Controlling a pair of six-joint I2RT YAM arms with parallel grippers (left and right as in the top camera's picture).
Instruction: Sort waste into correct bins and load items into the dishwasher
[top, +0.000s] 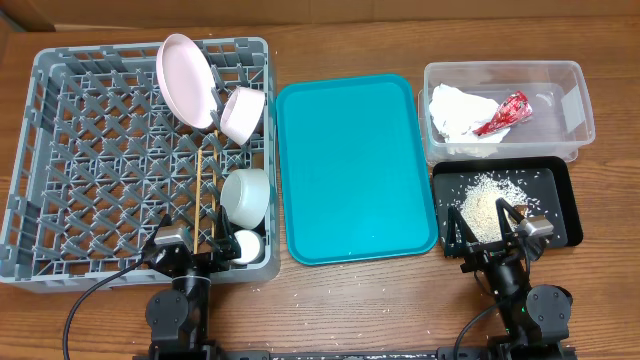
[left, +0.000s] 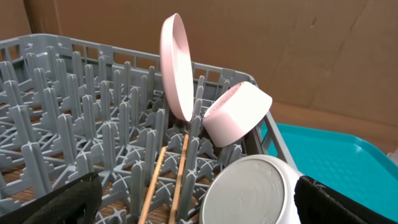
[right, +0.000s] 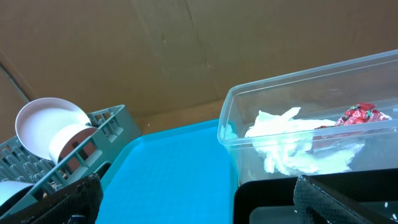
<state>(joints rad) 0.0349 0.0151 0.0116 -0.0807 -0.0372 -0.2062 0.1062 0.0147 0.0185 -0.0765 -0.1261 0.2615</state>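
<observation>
Overhead: the dish rack (top: 40, 150) carries the plate (top: 186, 82) on edge at its 12 o'clock, one bowl (top: 241, 112) tilted against it, and a second bowl (top: 246, 194) and the cup (top: 246, 246) toward 5 o'clock beside the chopsticks (top: 208, 190). The napkin (top: 455, 110) and wrapper (top: 505, 112) lie in the clear tub (top: 500, 68) at the table's 2 o'clock, and rice grains (top: 485, 205) lie in the black tray (top: 565, 200) at 4 o'clock. Left wrist: the left gripper (left: 199, 202) has its fingers (left: 50, 199) spread wide and empty at the rack's 6 o'clock edge. Right wrist: the right gripper (right: 199, 204) also stands apart and empty by the black tray.
</observation>
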